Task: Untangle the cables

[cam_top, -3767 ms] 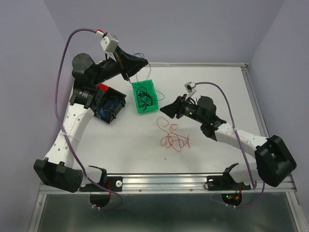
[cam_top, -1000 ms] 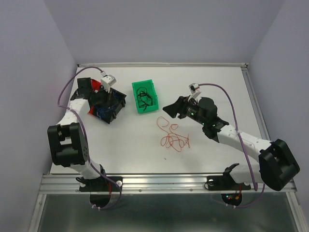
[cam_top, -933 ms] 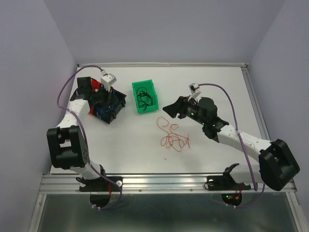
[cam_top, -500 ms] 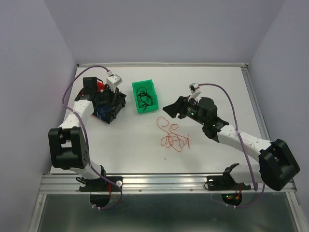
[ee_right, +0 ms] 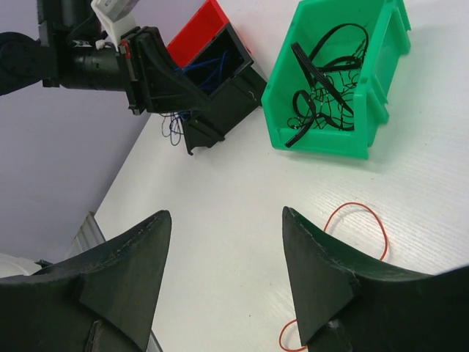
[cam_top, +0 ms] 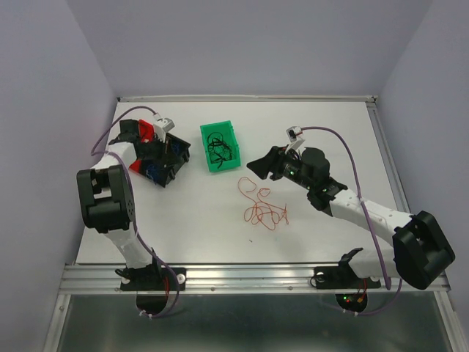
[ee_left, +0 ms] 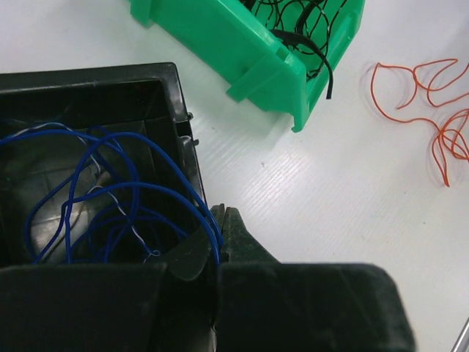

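Blue cables [ee_left: 102, 183] are lying in the black bin [ee_left: 178, 110], black cables [ee_right: 322, 81] in the green bin [ee_right: 315, 139]; red cables [cam_top: 265, 213] are waiting loose. Left hand [ee_left: 218, 242] is pressing together, right hand [ee_right: 226, 220] gaping empty.

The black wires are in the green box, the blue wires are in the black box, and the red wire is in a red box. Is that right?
Almost. The red wire is not in any box: the top view shows it lying loose on the white table. The rest holds: the black wires are in the green bin, and the blue wires are in the black bin.
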You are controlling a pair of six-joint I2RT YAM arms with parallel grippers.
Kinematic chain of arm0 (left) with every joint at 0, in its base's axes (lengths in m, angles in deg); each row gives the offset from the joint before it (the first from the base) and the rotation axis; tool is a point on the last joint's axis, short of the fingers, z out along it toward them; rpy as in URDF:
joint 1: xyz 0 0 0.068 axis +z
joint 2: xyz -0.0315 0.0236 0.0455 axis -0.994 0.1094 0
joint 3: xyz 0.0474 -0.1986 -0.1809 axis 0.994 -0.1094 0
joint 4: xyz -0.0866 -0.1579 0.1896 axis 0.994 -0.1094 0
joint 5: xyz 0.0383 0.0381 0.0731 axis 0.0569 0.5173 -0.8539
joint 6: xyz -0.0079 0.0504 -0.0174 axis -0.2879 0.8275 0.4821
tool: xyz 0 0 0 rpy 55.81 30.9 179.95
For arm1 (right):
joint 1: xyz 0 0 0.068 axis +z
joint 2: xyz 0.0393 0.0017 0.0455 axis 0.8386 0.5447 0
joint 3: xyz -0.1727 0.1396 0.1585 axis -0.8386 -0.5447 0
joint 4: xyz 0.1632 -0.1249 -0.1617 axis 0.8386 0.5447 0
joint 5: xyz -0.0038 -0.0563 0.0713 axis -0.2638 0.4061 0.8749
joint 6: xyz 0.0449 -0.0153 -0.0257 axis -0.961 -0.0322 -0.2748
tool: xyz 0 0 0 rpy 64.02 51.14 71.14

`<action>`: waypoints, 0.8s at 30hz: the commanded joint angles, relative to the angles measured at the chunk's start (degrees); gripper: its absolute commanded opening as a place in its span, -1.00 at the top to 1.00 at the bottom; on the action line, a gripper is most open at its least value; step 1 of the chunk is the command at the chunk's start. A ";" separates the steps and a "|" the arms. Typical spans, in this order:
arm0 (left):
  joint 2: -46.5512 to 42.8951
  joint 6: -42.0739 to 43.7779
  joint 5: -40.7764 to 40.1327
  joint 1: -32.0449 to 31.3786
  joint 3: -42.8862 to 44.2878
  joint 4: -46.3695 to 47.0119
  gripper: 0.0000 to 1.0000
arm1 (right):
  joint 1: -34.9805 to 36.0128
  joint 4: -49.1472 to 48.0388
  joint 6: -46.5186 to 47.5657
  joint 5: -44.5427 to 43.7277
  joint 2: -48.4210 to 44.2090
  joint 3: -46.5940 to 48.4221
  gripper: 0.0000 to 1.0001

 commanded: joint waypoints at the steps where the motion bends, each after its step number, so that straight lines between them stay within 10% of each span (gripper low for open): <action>1: 2.62 3.71 4.69 1.47 3.55 -5.31 1.00 | 0.57 -1.58 -0.02 0.35 0.16 0.20 -0.34; 24: 1.83 12.85 4.95 6.31 14.09 -20.34 1.00 | 0.48 -1.66 -0.02 0.61 1.21 0.47 -0.34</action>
